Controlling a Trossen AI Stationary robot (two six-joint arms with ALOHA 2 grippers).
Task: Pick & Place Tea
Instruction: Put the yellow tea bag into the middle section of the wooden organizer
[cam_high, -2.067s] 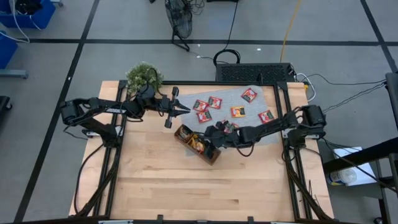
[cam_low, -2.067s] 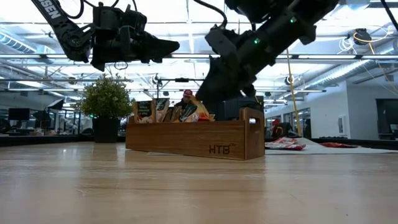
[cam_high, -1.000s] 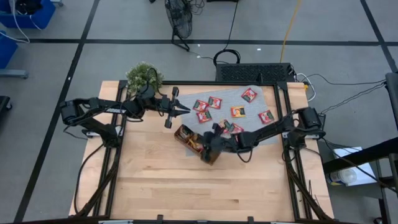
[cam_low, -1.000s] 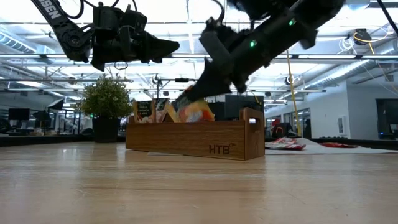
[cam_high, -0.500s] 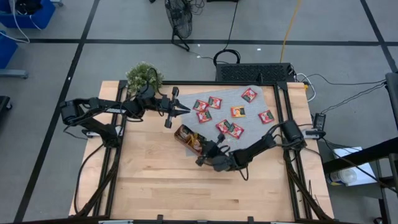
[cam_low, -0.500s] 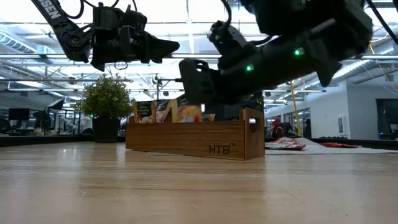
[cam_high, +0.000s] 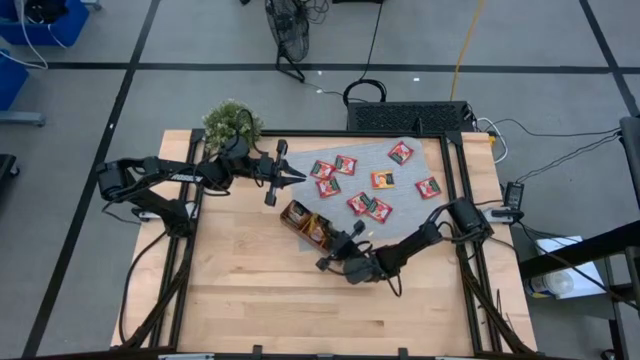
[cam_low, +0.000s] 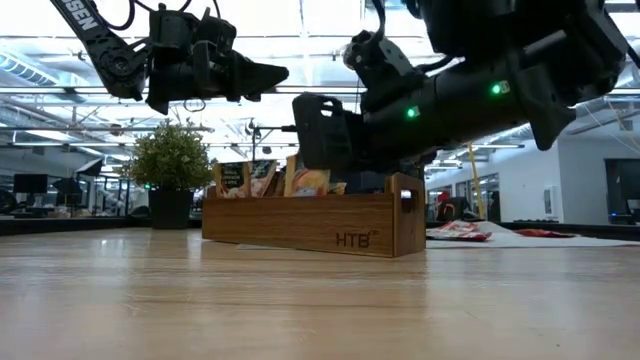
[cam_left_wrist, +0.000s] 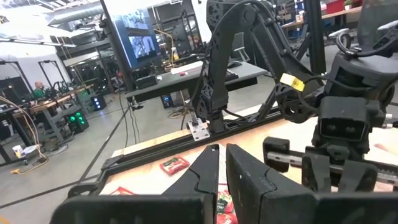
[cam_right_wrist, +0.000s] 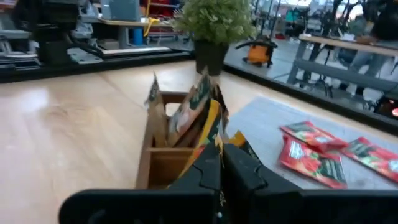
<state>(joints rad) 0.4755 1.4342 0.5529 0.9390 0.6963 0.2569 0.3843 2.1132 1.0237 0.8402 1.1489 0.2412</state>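
Note:
The brown wooden tray (cam_high: 297, 217) lies slantwise at mid table with tea sachets (cam_low: 305, 182) standing on edge in it. More red tea sachets (cam_high: 382, 180) lie flat on the grey mat (cam_high: 412, 168). My right gripper (cam_high: 330, 240) is shut. It points nearly level along the tray from the tray's near right end, its tips (cam_right_wrist: 221, 155) at the end compartment beside an orange sachet (cam_right_wrist: 212, 127). My left gripper (cam_high: 298, 176) hangs above the table beyond the tray's far end, only a slit between its fingers (cam_left_wrist: 222, 155) and nothing in them. My right gripper's shut fingertips (cam_right_wrist: 211, 163) stand close against the orange sachets in the tray's end compartment (cam_right_wrist: 163, 167), coming level from the tray's near right end. The fingers themselves hide that spot, so I cannot tell whether they touch a sachet or the tray.
A potted plant (cam_high: 232, 122) stands at the table's far left corner, behind the tray in the low view (cam_low: 172, 160). Bare wood stretches across the near half of the table (cam_high: 300, 310). Black frame rails (cam_high: 455, 180) run along the table's sides.
My right gripper, now shut, has swung from above the tray toward the table's near edge and sunk, tipping from slanting downward to nearly level. The orange sachet that leaned under it now stands more upright in the tray.

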